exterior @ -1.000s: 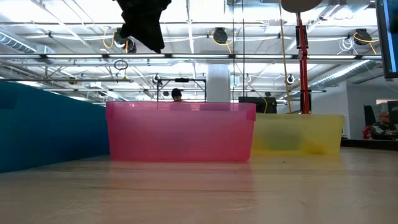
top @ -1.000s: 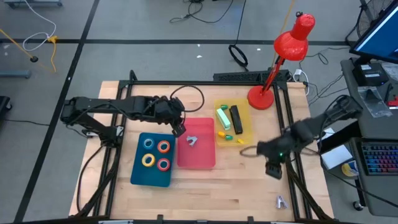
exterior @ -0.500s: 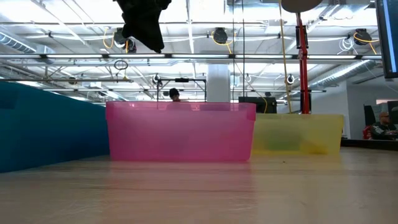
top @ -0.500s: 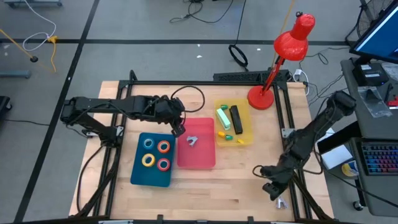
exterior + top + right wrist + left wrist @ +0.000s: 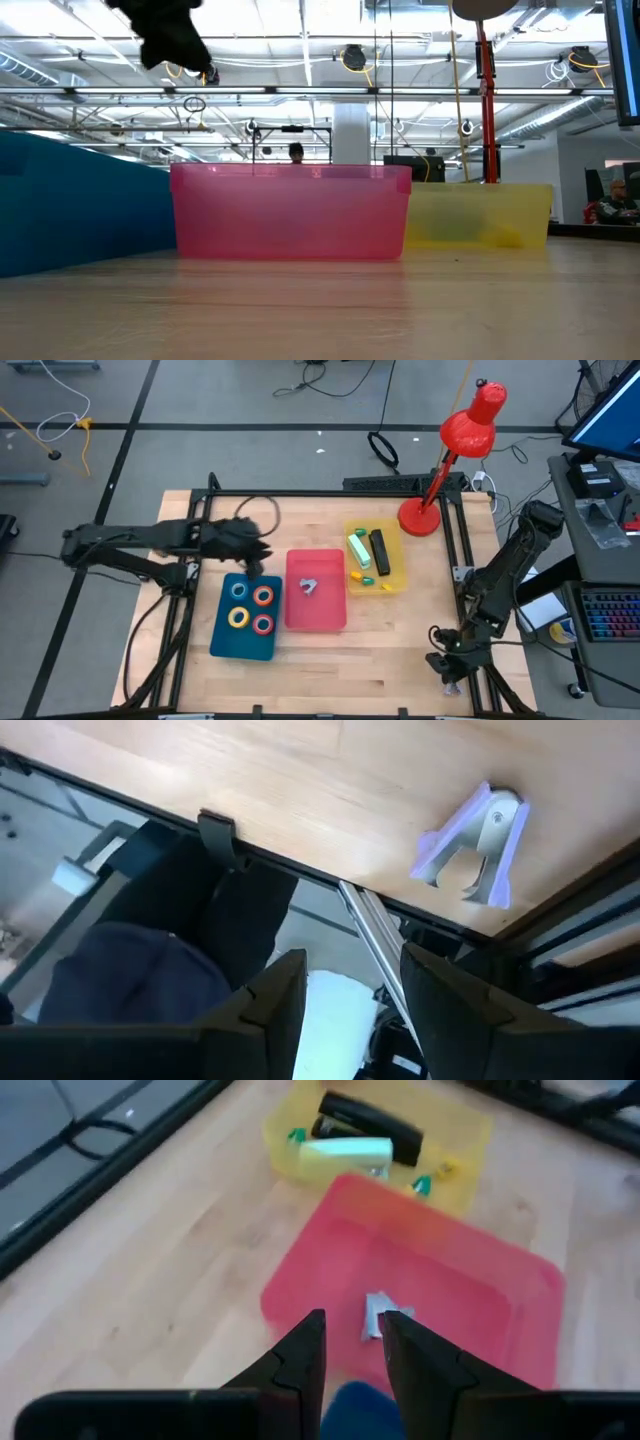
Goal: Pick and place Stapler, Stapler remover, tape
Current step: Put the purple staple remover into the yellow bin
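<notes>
Left gripper (image 5: 252,550) has withdrawn from the pink plastic tray (image 5: 316,612) (fingers narrowly parted, empty); right gripper (image 5: 449,668), fingers open, descended beside the lilac staple remover (image 5: 474,845).

We see three trays (image 5: 316,622) side by side mid-frame, tape rolls (image 5: 251,606) in the leftmost, lamp (image 5: 445,460) upper right.

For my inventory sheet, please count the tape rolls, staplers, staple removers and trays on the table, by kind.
Tape rolls: 4
Staplers: 2
Staple removers: 2
Trays: 3
Total: 11
</notes>
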Robot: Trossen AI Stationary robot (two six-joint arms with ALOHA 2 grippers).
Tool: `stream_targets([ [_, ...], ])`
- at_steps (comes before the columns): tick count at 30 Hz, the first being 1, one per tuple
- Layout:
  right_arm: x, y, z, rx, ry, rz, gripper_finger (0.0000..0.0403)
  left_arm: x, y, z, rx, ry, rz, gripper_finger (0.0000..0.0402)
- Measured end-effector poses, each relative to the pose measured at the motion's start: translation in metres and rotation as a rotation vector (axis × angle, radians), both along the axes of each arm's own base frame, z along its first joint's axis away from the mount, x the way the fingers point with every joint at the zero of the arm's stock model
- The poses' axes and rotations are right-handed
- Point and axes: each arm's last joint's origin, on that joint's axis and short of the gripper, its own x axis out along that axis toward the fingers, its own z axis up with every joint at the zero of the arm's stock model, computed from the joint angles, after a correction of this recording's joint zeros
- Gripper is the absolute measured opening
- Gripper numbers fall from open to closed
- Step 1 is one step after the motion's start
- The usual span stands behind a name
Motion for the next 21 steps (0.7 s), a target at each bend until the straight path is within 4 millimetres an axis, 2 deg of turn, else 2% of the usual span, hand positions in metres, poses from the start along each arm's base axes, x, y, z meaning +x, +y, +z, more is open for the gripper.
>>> stream_targets([
  [5,0.003,-0.001,0.003,-0.009,0.038,-0.039,0.0155,-0.035,-0.006,-0.014,-0.057,-0.125,0.019,0.0104],
  [9,0.004,0.000,0.000,-0.024,0.064,-0.041,0.0155,-0.051,-0.009,-0.028,-0.095,-0.197,0.021,0.0104],
  [14,0.005,0.005,-0.007,-0.034,0.109,-0.009,0.0155,-0.060,-0.011,-0.038,-0.120,-0.225,0.027,0.0104],
  [21,0.005,0.007,-0.017,-0.073,0.171,0.016,0.0155,-0.060,-0.011,-0.039,-0.119,-0.231,0.027,0.0104],
])
